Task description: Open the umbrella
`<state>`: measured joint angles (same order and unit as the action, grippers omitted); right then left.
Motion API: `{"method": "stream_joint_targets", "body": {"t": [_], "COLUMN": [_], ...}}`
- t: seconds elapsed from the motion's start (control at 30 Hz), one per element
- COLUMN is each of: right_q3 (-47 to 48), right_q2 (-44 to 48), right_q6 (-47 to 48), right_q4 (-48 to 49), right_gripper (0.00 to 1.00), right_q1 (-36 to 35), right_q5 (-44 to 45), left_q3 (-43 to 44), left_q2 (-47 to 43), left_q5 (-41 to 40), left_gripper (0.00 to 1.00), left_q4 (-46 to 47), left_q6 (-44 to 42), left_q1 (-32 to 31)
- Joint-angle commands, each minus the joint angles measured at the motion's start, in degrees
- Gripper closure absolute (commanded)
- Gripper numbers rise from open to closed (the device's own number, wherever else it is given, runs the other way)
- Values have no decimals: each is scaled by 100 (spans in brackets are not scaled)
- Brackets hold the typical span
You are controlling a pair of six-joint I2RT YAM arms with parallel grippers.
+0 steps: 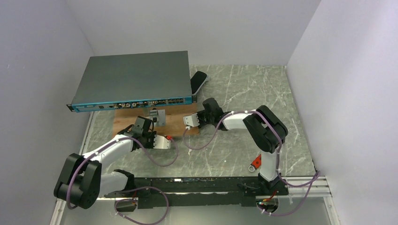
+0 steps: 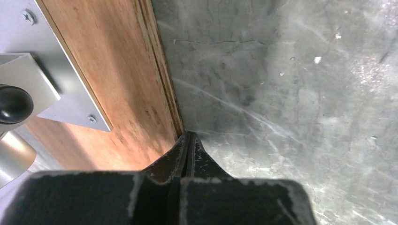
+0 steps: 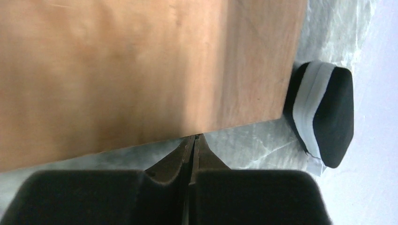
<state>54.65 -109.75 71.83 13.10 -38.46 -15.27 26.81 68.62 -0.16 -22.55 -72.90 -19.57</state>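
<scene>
Ahead and to the right of the right gripper (image 3: 194, 137), past a corner of the wooden board (image 3: 117, 70), lies a black-and-white oval object (image 3: 328, 108), not clearly the umbrella, also seen in the top view; it is nearer this arm than the left gripper (image 2: 189, 133), both pressed together, empty.

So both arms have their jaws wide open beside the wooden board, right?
Not quite: both pairs of jaws are shut, not open, beside the wooden board. Each wrist view shows the two fingers pressed together.
</scene>
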Motion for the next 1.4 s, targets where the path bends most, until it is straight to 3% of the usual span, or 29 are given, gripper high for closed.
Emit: {"method": "stream_joint_targets", "body": {"t": [0.0,0.27,0.43,0.53,0.67,0.8,1.0,1.17,1.37], "right_q3": [538,1007,1022,769,279,-161,-824,-1662,-1656], "right_q2": [-704,-1129,-1170,-973,-666,-344,1104,2222,1795], "right_q6": [-371,-392,-326,-222,-82,-155,-701,-1117,-1715], "right_q4": [238,358,395,376,443,542,-371,-602,-118], "right_gripper": [100,100,100,100,100,100,100,100,100], "right_q1": [-154,-158,-153,-153,-175,-186,-155,-675,-1307], "right_q5": [-290,-182,-141,-244,-240,-104,-445,-612,-277], "left_q3": [39,362,25,-266,-957,-1271,-1386,-1660,-1591], "left_q2": [918,1549,1192,910,549,671,776,550,513], "left_q5": [-1046,-1089,-753,-735,-1040,-1463,-1739,-1767,-1794], "left_gripper": [100,100,100,100,100,100,100,100,100], "left_q4": [1730,2331,2450,2289,2337,2660,2738,2828,2610], "left_q6": [-593,-877,-1049,-967,-689,-301,-126,-237,3], "left_q1": [696,1322,1302,962,58,-525,-599,-608,-621]}}
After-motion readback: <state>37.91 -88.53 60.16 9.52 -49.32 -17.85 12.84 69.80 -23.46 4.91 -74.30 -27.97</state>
